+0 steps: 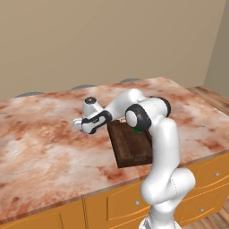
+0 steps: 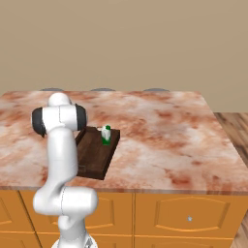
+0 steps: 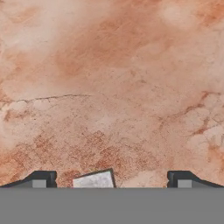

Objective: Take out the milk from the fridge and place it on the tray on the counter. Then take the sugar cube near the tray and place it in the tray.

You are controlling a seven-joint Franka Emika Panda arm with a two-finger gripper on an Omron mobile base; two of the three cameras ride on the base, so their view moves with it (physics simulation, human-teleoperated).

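The milk [image 2: 106,135], a small white carton with a green lower part and green cap, stands upright at the far end of the dark brown tray [image 2: 94,157] on the marbled counter [image 2: 164,135]. In the left base view the tray [image 1: 129,150] lies behind my elbow, and only a green sliver of the milk [image 1: 138,131] shows. My gripper [image 1: 77,125] hangs low over the counter [image 1: 40,147] just left of the tray. In the hand view the gripper [image 3: 111,179] is open. The sugar cube [image 3: 94,180] lies between its tips, nearer the left one. The fridge is out of view.
Orange cabinet fronts [image 2: 184,213] run below the counter's near edge. Grey rounded stool tops [image 1: 82,86] peek over the far edge. Wooden floor [image 2: 235,131] lies to the right. Bare marbled stone spreads left of the gripper and right of the tray.
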